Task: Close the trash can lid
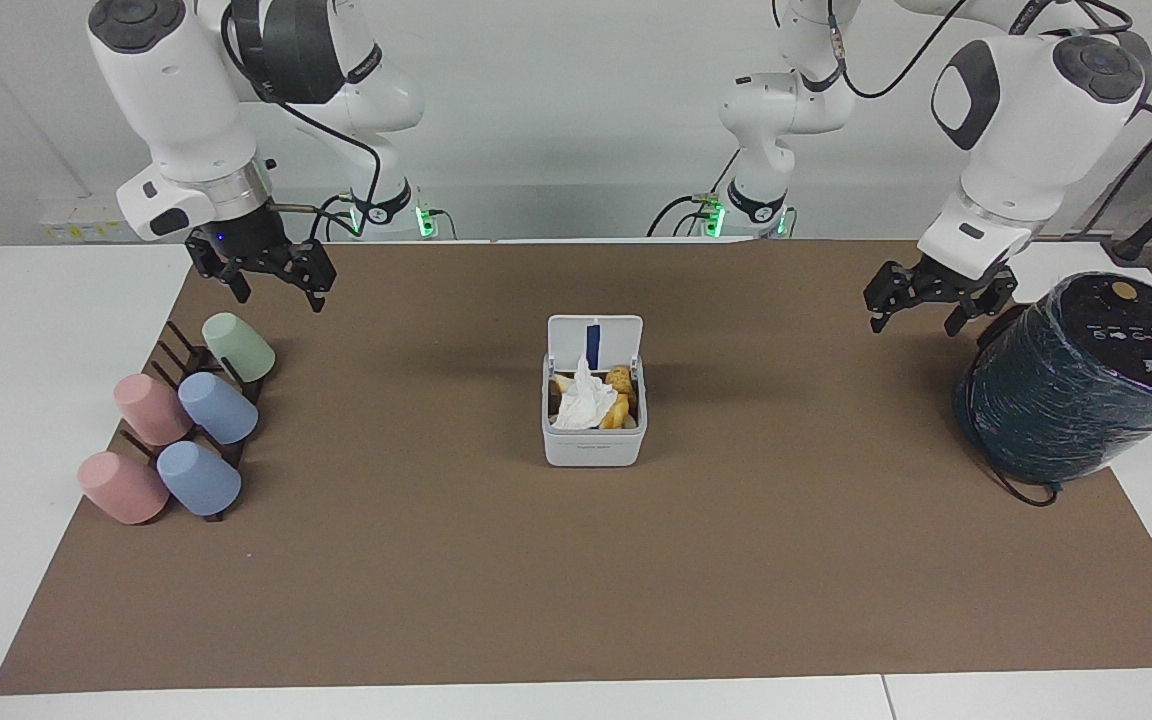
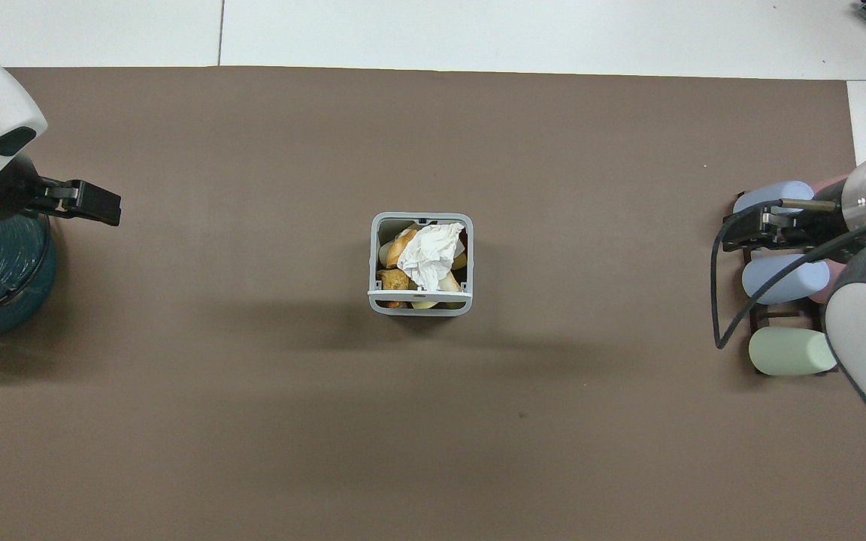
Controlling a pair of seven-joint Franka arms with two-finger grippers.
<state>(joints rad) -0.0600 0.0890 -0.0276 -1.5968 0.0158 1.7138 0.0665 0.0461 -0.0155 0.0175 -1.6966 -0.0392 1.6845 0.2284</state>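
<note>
The trash can (image 1: pixel 594 432) sits mid-table with its lid (image 1: pixel 594 344) standing upright on the edge nearer the robots. Our left gripper (image 1: pixel 939 300) and right gripper (image 1: pixel 266 275) hang spread and empty, well apart from it. We should push the lid's top edge gently forward and down.

trash can (image 1: pixel 594 440) label: a faint grey line of print on the front wall, too small to read.
cylinder (image 1: pixel 1086 385) top: a row of small white marks and a round gold disc, none legible.
right arm (image 1: pixel 361 65) link: dark lettering along it, not readable.
left arm (image 1: pixel 1021 15) link: likewise unreadable lettering.
</note>
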